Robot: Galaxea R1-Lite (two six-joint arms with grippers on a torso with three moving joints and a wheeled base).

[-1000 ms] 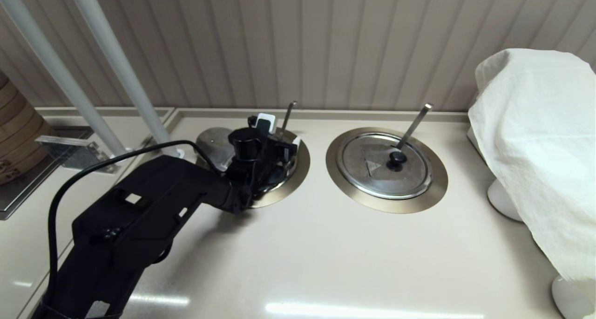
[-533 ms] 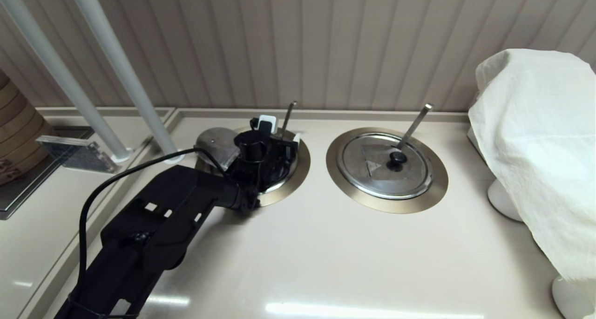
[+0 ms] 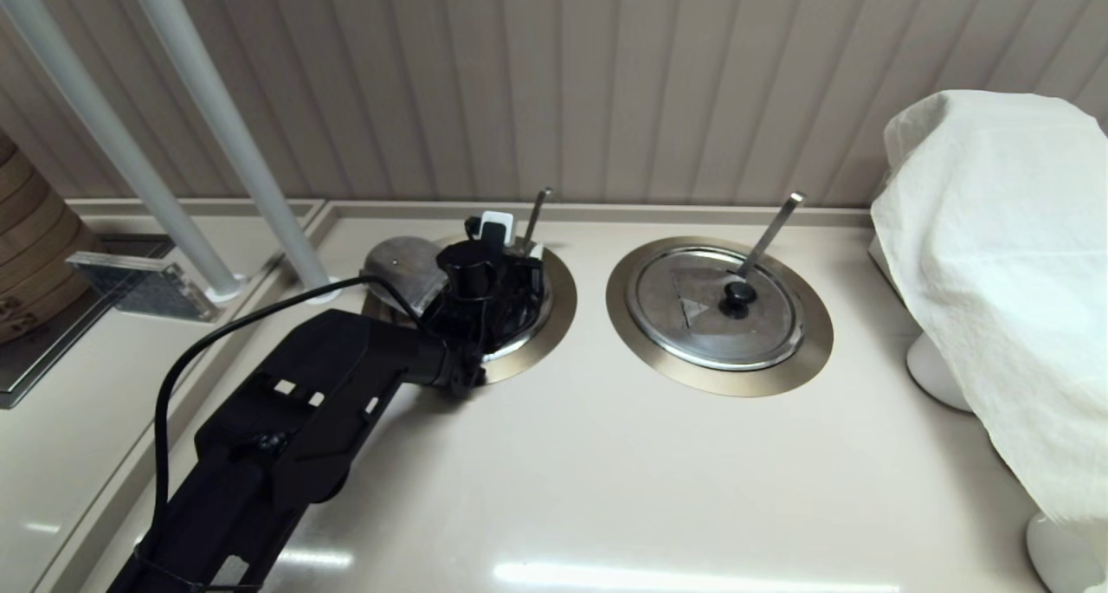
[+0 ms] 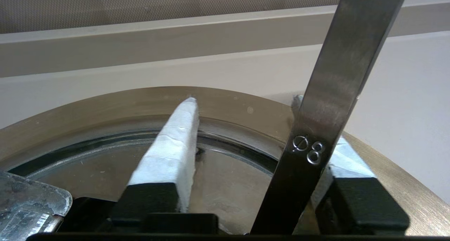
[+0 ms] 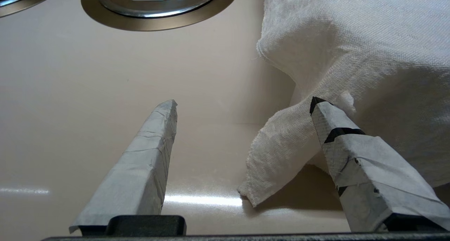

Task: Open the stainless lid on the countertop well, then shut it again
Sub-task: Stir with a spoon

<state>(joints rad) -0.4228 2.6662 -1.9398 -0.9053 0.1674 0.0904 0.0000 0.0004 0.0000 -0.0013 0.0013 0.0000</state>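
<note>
The countertop well's bronze ring (image 3: 554, 316) (image 4: 105, 103) lies at the middle left of the counter. My left gripper (image 3: 515, 240) (image 4: 243, 100) hangs low over it, open, its taped fingers (image 4: 168, 153) straddling bare metal. A flat steel surface, which looks like the stainless lid (image 4: 225, 184), fills the ring under the fingers. Its black knob is hidden by the gripper. The utensil rod (image 3: 535, 212) (image 4: 337, 75) rises between the fingers, close against one of them. My right gripper (image 5: 244, 102) is open with one finger over bare counter and the other at the white cloth, out of the head view.
The twin lid (image 3: 692, 316) with its flat handle (image 3: 770, 225) sits to the right. A white cloth (image 3: 995, 273) (image 5: 351, 40) covers something at the far right. A scuffed grey steel piece (image 3: 402, 264) overlaps the ring's left side. Two white poles (image 3: 216, 125) stand at back left.
My left arm has shifted to the right over the well. One white fingertip has shifted closer to the utensil rod. The right side is unchanged.
</note>
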